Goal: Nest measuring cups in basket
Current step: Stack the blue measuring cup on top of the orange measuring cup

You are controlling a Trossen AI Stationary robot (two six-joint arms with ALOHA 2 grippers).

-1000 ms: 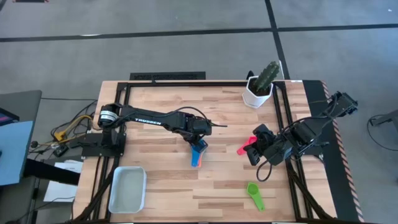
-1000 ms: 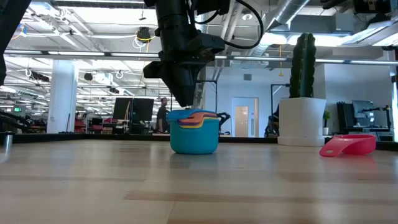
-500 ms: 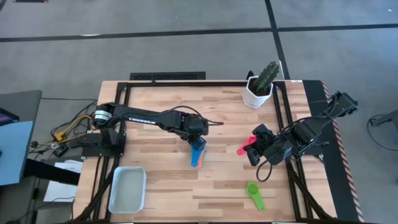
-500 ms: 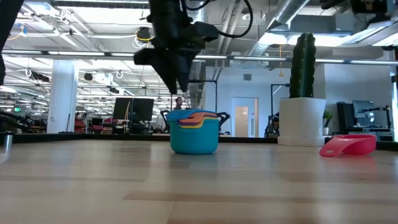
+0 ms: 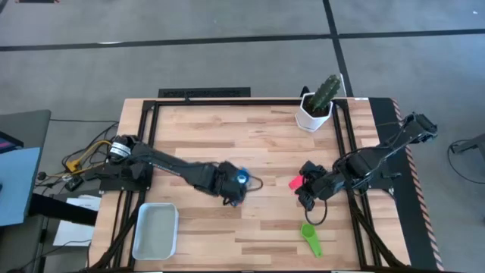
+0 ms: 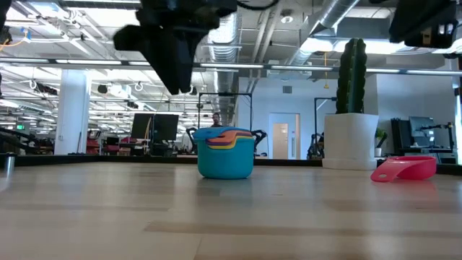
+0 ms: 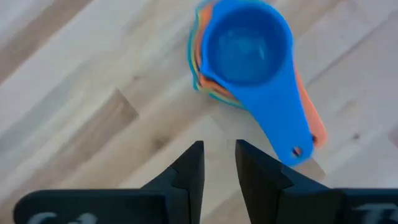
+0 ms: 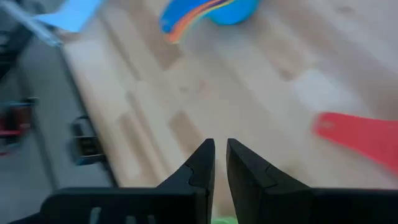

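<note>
The left gripper (image 7: 219,163), jaws a narrow gap apart and empty, hovered just above the nested stack of measuring cups (image 7: 245,59) mid-table, handles trailing sideways from its fingers.

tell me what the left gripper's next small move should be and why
Probably draw the left gripper back away from the stack of nested cups. It hangs above the stack holding nothing, fingers a little apart, and the stack stands on the table, far from the basket. The pink cup and green cup lie loose.
</note>
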